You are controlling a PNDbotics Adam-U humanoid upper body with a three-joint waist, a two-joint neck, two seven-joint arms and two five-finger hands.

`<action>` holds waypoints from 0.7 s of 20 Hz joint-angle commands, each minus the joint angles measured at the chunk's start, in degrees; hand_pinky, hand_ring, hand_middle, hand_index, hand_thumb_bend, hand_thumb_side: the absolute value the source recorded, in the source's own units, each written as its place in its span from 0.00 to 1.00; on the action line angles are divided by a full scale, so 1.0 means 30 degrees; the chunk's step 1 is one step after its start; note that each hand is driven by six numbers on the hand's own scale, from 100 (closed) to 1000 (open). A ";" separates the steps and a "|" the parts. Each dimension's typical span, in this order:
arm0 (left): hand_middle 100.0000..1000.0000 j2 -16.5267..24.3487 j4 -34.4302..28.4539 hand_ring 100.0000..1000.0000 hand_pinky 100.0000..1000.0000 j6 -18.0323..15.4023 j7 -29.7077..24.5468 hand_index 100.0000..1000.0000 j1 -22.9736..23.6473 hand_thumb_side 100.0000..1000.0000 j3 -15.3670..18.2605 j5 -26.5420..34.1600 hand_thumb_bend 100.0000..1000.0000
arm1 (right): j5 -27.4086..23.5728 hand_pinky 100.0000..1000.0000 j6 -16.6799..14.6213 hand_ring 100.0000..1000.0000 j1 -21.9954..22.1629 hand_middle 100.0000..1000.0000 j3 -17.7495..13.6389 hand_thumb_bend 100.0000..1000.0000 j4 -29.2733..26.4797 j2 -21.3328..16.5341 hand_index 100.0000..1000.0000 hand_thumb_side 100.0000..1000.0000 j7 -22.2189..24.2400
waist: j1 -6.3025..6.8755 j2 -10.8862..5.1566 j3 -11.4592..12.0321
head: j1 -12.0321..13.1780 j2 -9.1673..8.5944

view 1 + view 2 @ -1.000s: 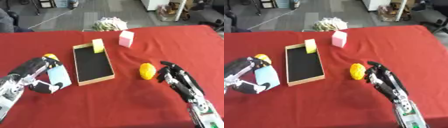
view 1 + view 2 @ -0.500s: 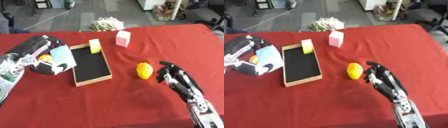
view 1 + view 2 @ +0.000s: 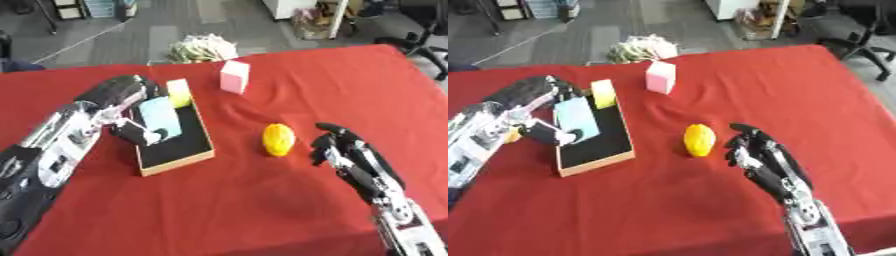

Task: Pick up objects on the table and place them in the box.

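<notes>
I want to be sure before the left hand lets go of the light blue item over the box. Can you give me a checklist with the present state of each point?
1. Left hand curled round the light blue item: ok.
2. Item over the box interior: ok.
3. Item resting on the box floor: cannot tell.
4. Yellow block at the far end leaves free space in the box: ok.
5. Right hand open, apart from the lemon: ok.
6. Pink block outside the box: ok.

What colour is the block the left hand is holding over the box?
Light blue. The block shows best in the left eye view, in the left hand over the box.
</notes>
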 commanded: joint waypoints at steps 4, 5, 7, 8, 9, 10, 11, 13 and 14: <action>0.47 -0.0996 0.1296 0.48 0.67 -0.0708 0.0258 0.76 -0.0714 0.14 -0.0036 -0.0494 0.28 | -0.0087 0.45 -0.0026 0.50 -0.0204 0.52 0.0054 0.00 -0.0217 -0.0140 0.84 0.40 0.0075 | -0.0305 -0.0186 -0.0151 | 0.0054 0.0080; 0.47 -0.1125 0.1506 0.48 0.67 -0.0734 0.0315 0.76 -0.0703 0.14 0.0000 -0.0485 0.28 | -0.0072 0.45 -0.0024 0.50 -0.0209 0.52 0.0045 0.00 -0.0208 -0.0150 0.84 0.40 0.0056 | -0.0327 -0.0169 -0.0202 | 0.0072 0.0080; 0.48 -0.1283 0.1890 0.49 0.68 -0.0835 0.0348 0.78 -0.0691 0.14 0.0014 -0.0438 0.27 | -0.0057 0.45 -0.0035 0.50 -0.0236 0.52 0.0038 0.00 -0.0203 -0.0159 0.84 0.40 0.0028 | -0.0378 -0.0142 -0.0286 | 0.0069 0.0080; 0.49 -0.1339 0.2067 0.50 0.69 -0.0929 0.0263 0.79 -0.0686 0.16 0.0006 -0.0402 0.27 | -0.0060 0.45 -0.0042 0.50 -0.0252 0.52 0.0036 0.00 -0.0202 -0.0159 0.84 0.40 0.0022 | -0.0400 -0.0130 -0.0319 | 0.0063 0.0080; 0.50 -0.1383 0.2217 0.51 0.70 -0.1034 0.0156 0.79 -0.0687 0.17 0.0015 -0.0355 0.27 | -0.0065 0.45 -0.0047 0.50 -0.0262 0.52 0.0035 0.00 -0.0200 -0.0158 0.84 0.40 0.0018 | -0.0414 -0.0121 -0.0338 | 0.0059 0.0080; 0.50 -0.1417 0.2328 0.51 0.70 -0.1125 0.0074 0.80 -0.0693 0.19 0.0035 -0.0315 0.26 | -0.0069 0.45 -0.0050 0.50 -0.0272 0.52 0.0036 0.00 -0.0199 -0.0156 0.84 0.40 0.0014 | -0.0420 -0.0113 -0.0350 | 0.0064 0.0080; 0.51 -0.1455 0.2426 0.52 0.70 -0.1223 0.0002 0.80 -0.0694 0.22 0.0057 -0.0266 0.26 | -0.0073 0.45 -0.0052 0.50 -0.0286 0.52 0.0039 0.00 -0.0200 -0.0153 0.84 0.40 0.0011 | -0.0422 -0.0106 -0.0360 | 0.0074 0.0080; 0.53 -0.1505 0.2585 0.54 0.72 -0.1415 -0.0078 0.83 -0.0684 0.29 0.0088 -0.0134 0.25 | -0.0080 0.45 -0.0057 0.50 -0.0316 0.52 0.0053 0.00 -0.0205 -0.0142 0.84 0.40 0.0024 | -0.0425 -0.0091 -0.0391 | 0.0088 0.0080; 0.54 -0.1521 0.2647 0.55 0.73 -0.1513 -0.0089 0.84 -0.0673 0.36 0.0102 -0.0056 0.25 | -0.0085 0.45 -0.0060 0.50 -0.0330 0.52 0.0060 0.00 -0.0208 -0.0136 0.84 0.40 0.0038 | -0.0426 -0.0085 -0.0409 | 0.0093 0.0080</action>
